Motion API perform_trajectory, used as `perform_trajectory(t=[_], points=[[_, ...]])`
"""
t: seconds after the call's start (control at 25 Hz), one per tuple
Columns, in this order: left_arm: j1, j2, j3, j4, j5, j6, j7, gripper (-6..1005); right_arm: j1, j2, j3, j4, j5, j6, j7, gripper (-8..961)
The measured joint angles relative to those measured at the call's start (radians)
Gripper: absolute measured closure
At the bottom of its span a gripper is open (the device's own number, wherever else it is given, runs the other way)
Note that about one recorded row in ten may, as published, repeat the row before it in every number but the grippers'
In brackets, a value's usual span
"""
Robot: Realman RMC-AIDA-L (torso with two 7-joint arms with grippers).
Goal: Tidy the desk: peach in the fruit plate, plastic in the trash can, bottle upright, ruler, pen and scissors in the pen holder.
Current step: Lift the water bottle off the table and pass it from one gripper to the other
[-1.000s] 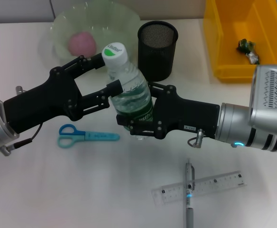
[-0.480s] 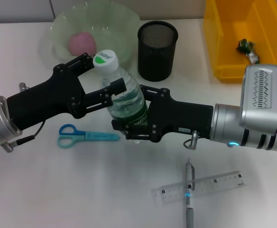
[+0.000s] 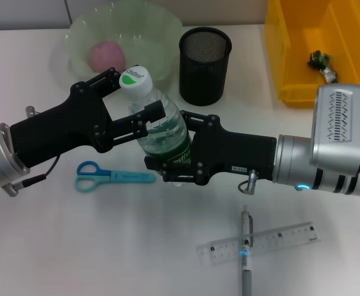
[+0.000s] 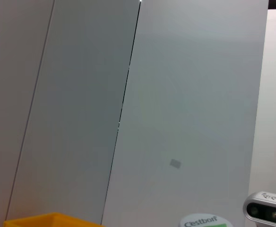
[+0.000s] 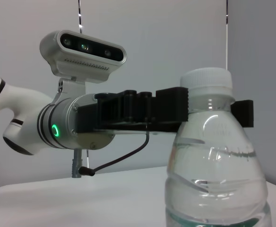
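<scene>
Bottle (image 3: 158, 126) mid-desk, between both arms, leaning slightly with its white cap (image 3: 135, 79) tipped toward the fruit plate (image 3: 123, 38); base hidden behind the right gripper, so contact with the table can't be confirmed. Right gripper (image 3: 169, 159) clamped around the lower body at the green label. Left gripper (image 3: 126, 97) has its fingers spread to either side of the neck just under the cap; the right wrist view shows a black finger lying against the shoulder of the bottle, but whether it truly grips cannot be told. Handling, as a guess: clear thin plastic, ribbed, seemingly holding some water, so moderately heavy low down, smooth and apt to twist in the pads, wall likely to dent under a hard squeeze. Best hold looks to be the stiffer ribbed waist or the neck ring, not the soft midsection. Against half a second ago: cap a touch nearer the plate, both arms barely shifted. Against a second ago: bottle and right gripper have drifted leftward and the bottle leans more. Peach (image 3: 106, 55) in the plate, plastic (image 3: 321, 63) in the yellow bin (image 3: 291, 55). Scissors (image 3: 109, 177), pen (image 3: 246, 256), ruler (image 3: 263, 243) all lie flat on the desk, pen holder (image 3: 204, 65) upright behind
</scene>
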Motion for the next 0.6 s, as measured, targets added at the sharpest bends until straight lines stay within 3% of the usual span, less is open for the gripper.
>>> perform_trajectory(t=[0.6], points=[[-0.007, 0.000, 0.000, 0.000, 0.006, -0.003, 0.000, 188, 0.000, 0.000, -0.003, 0.000, 0.000, 0.000, -0.001, 192]])
